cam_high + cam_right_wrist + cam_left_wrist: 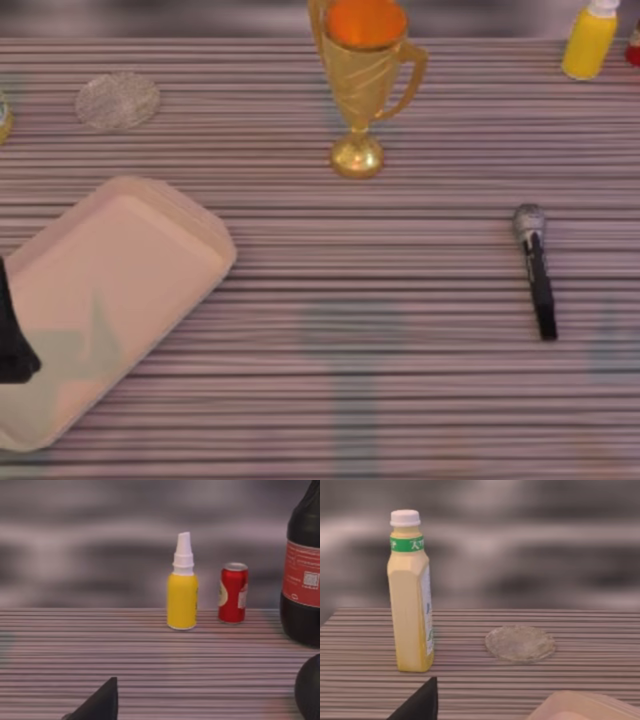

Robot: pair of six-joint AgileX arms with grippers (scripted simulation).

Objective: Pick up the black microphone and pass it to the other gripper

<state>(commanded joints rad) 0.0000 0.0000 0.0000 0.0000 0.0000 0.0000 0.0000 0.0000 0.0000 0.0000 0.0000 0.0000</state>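
Left arm's end effector (14,345) at the top view's left edge, right arm out of the top view

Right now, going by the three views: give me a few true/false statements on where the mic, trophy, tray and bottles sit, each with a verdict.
1. The black microphone lies flat on the table's right half. True.
2. The microphone's mesh head points toward the near edge. False: the head is at the far end, the handle nearer.
3. The gold trophy stands upright near the far edge, around the middle. True.
4. The microphone rests on the pink tray. False: the tray is on the left, with no microphone on it.
5. A pincer is shut on the microphone. False: nothing touches it; only part of the left arm shows at the left edge.
6. The yellow bottle stands beside a red can. True.
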